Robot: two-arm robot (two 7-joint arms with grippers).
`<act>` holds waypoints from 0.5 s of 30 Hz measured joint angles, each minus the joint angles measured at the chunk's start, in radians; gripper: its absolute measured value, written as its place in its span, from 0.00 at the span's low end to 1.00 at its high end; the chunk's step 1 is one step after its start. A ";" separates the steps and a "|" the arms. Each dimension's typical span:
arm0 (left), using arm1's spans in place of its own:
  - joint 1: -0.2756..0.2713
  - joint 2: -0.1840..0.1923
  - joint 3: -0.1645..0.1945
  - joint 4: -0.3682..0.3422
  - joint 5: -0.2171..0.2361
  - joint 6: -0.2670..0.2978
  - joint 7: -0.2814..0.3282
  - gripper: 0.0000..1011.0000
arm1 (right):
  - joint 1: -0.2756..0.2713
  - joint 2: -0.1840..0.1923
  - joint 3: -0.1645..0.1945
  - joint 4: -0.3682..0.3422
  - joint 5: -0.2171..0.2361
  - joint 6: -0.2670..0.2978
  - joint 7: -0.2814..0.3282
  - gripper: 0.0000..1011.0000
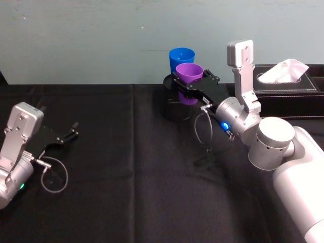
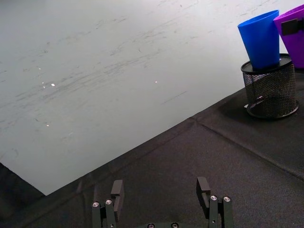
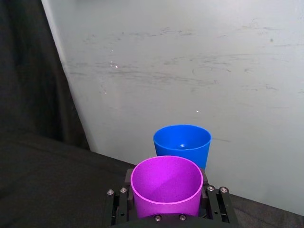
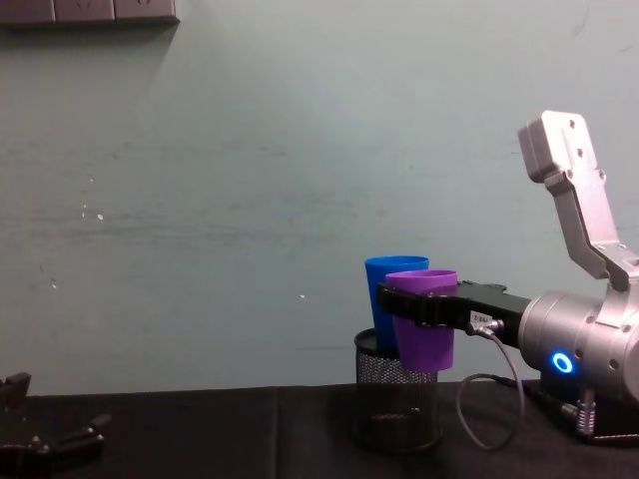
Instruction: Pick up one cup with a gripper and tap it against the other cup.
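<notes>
1. Purple cup (image 1: 190, 71) is sitting upright betw. the flat fingers of R gripper (image 1: 188, 87), upper centre of head view. Jaws are clamping its sides, and it's hanging clear of the black cloth (image 1: 126, 177).
2. Blue cup (image 1: 181, 55) is standing just behind it, on top of a black mesh holder (image 1: 174, 110). Rims are looking v. close; can't tell if touching.
3. L gripper (image 1: 68, 134) is resting lower left, fingers spread, holding nothing, well apart from both cups.
4. Risks, as I'm judging them:
   - Pushing in too hard could be tipping the blue cup or shoving the holder.
   - The smooth tapered wall could be slipping thru the grip on impact.
   - A wide swing could be clipping the tissue box (image 1: 288, 81), upper right.
</notes>
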 joint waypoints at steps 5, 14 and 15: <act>0.000 0.000 0.000 0.000 0.000 0.000 0.000 0.99 | 0.000 0.000 0.000 0.000 0.000 0.000 0.000 0.74; 0.000 0.000 0.000 0.000 0.000 0.000 0.000 0.99 | 0.000 0.000 0.000 0.000 0.000 0.000 0.000 0.74; 0.000 0.000 0.000 0.000 0.000 0.000 0.000 0.99 | 0.000 0.000 0.000 0.000 0.000 0.000 0.000 0.74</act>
